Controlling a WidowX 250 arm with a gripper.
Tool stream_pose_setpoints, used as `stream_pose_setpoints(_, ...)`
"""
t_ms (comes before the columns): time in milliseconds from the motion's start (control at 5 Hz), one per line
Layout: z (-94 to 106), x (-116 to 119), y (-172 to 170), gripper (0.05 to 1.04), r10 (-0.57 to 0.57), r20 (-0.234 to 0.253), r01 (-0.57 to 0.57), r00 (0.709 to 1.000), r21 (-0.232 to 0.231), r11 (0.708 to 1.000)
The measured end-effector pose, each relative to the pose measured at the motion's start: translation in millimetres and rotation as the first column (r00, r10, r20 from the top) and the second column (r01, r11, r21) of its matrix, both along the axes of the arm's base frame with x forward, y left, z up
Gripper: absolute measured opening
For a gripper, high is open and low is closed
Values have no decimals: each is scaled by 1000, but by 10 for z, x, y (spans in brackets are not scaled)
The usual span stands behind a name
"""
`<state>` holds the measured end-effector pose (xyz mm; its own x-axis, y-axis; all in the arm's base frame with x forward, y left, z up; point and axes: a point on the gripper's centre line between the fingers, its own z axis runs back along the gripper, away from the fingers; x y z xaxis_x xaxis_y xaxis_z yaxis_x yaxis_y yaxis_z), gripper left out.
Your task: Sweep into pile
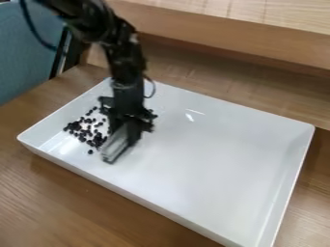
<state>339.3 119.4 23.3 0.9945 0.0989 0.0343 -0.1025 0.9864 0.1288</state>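
Many black bits lie scattered in your white tray; your claw pinches the grey block beside them, probably so its edge can gather them.

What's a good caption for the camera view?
A robot gripper hangs beside scattered small black bits in a white tray on a wooden table.

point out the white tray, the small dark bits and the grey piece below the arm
white tray [216,161]: camera view, on its bare floor
small dark bits [75,126]: camera view, in their left cluster
grey piece [115,146]: camera view, on its middle
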Motion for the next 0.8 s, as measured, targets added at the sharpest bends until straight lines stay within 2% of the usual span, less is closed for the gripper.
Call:
stream_pose_setpoints(400, 8, -90, 192, 399, 28, -10, -28, 1000, 7, 1000)
stream_pose_setpoints(600, 17, -77, 309, 399, -8, -11, 8, 1000, 7, 1000)
stream_pose_setpoints(800, 14, 11, 429, 399, -78, 7, 78, 997, -14, 997)
